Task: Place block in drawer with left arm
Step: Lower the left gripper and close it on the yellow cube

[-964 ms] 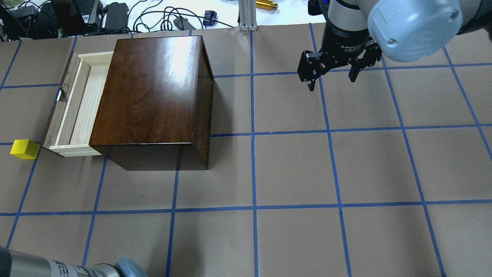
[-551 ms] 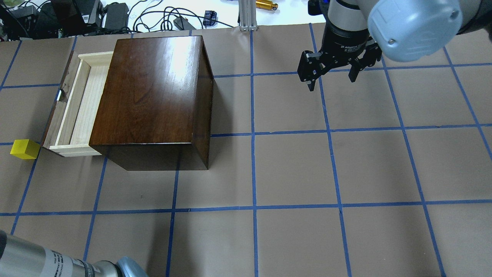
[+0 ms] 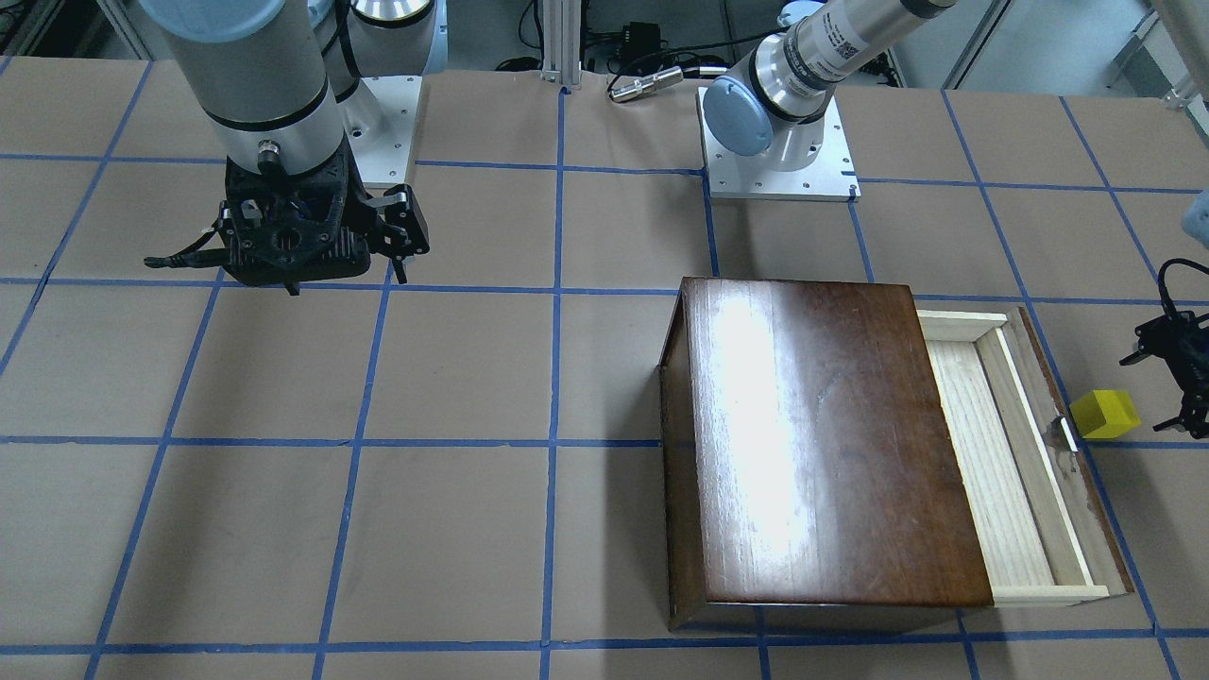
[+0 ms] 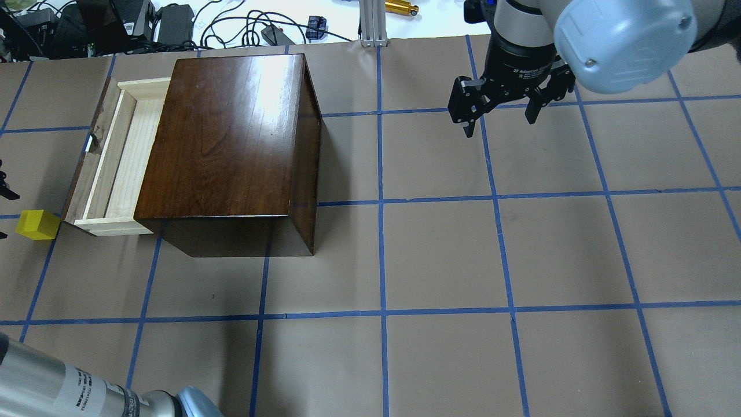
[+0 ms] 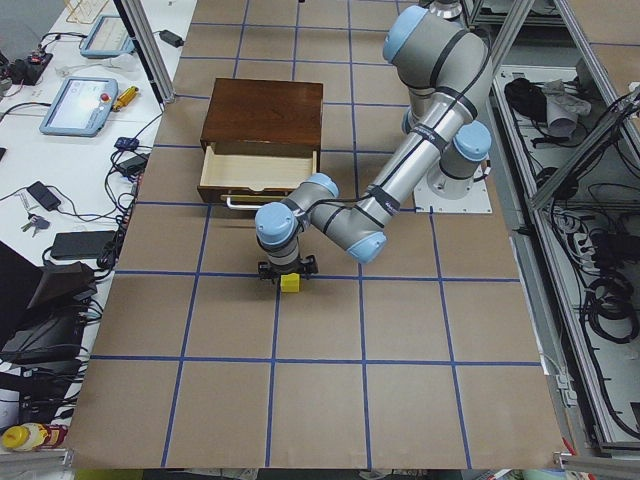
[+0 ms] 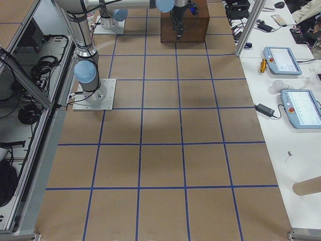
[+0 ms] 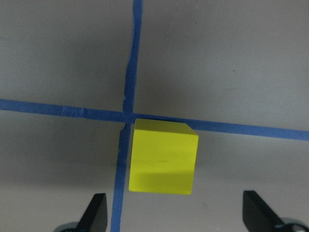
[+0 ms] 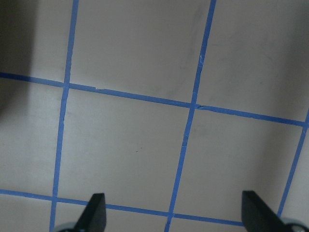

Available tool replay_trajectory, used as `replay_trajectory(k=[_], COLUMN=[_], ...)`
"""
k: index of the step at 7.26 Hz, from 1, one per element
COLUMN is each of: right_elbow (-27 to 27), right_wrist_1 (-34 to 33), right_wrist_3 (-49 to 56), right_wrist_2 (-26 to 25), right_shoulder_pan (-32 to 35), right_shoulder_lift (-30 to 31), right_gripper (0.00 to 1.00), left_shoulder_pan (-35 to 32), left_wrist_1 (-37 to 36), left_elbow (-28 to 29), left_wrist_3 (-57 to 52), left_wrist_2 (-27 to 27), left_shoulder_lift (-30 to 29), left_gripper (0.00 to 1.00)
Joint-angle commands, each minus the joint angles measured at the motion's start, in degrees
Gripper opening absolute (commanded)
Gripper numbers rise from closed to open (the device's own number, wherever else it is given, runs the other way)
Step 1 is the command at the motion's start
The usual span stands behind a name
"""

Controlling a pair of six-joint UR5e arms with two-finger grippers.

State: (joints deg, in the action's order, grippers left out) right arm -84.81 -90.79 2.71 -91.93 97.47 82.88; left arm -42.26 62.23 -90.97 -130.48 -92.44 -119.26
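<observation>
The yellow block (image 4: 37,224) lies on the table just off the near corner of the open drawer (image 4: 121,156). The drawer is pulled out of the dark-brown cabinet (image 4: 231,145) and holds nothing. My left gripper (image 7: 176,215) is open and hovers over the block (image 7: 164,157), which sits just ahead of the gap between the fingers and is not touched. The front-facing view shows the left gripper (image 3: 1160,389) at the right edge beside the block (image 3: 1105,414). My right gripper (image 4: 501,119) is open and empty, far right of the cabinet, above bare table.
Blue tape lines grid the brown table. The drawer's dark front panel (image 3: 1077,453) with a metal handle stands close to the block. Cables and small devices (image 4: 173,23) lie past the table's far edge. Both arm bases (image 3: 779,142) are bolted on the robot's side.
The left arm's link has slid further into the overhead view at the bottom left, and left fingertips now show at its left edge near the block. Block, drawer and right arm have not moved.
</observation>
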Motion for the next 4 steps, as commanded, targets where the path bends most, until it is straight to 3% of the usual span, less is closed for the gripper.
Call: replay_trajectory(k=[1, 4], right_elbow=[0.00, 0.00], right_wrist_1=[0.00, 0.00], right_wrist_3=[-0.07, -0.08], right_wrist_2=[0.00, 0.00], right_shoulder_pan=[0.00, 0.00], right_shoulder_lift=[0.00, 0.00], right_gripper=[1.00, 1.00], left_shoulder_pan=[-0.02, -0.02], left_wrist_1=[-0.61, -4.80], left_elbow=[-0.18, -2.80], left_wrist_3=[-0.12, -0.21], left_wrist_2=[1.03, 1.12], left_shoulder_lift=[-1.41, -2.29], left_gripper=[1.00, 1.00])
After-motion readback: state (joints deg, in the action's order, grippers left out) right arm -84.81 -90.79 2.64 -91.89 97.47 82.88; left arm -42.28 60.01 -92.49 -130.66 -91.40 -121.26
